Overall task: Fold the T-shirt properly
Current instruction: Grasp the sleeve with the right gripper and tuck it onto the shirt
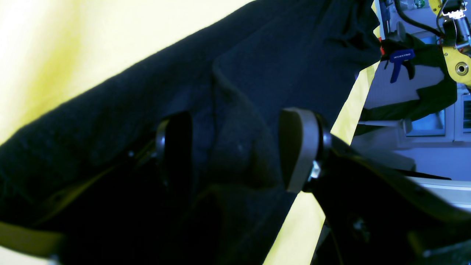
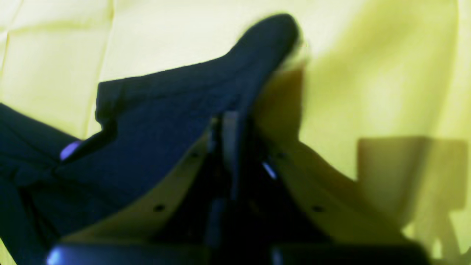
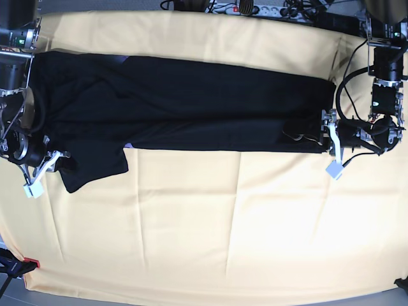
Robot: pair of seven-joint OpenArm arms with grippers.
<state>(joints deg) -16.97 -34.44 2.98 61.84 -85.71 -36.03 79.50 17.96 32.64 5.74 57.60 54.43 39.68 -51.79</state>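
left wrist view: the left gripper [image 1: 235, 147] stands with its jaws well apart, the large black short-sleeved cloth t-shirt [image 1: 228, 92] lying below them. the grey pad [image 1: 300, 147] on one side and the dark pad [image 1: 176, 147] on the other are both clear of the cloth. beneath the shirt lies the pale yellow cloth-covered worktop [image 1: 73, 55]. a blue-handled clamp [image 1: 401, 60] shows at the far edge.

right wrist view: the right gripper [image 2: 230, 140] has its jaws drawn together on an edge of the black shirt [image 2: 165, 121], a tongue of cloth rising past the fingertips. the picture is blurred. the yellow worktop [image 2: 368, 73] fills the background.

base view: the t-shirt [image 3: 191, 105] lies as a long black band across the upper half of the worktop [image 3: 223, 223], folded lengthwise, with one sleeve [image 3: 95, 169] jutting down at the picture's left end. the right gripper [image 3: 39, 175] is at that left end, just beside the sleeve; the left gripper [image 3: 328, 143] is at the picture's right end, above the lower corner of the band. a red-tipped clamp [image 3: 29, 263] grips the worktop's cover at the lower left corner.
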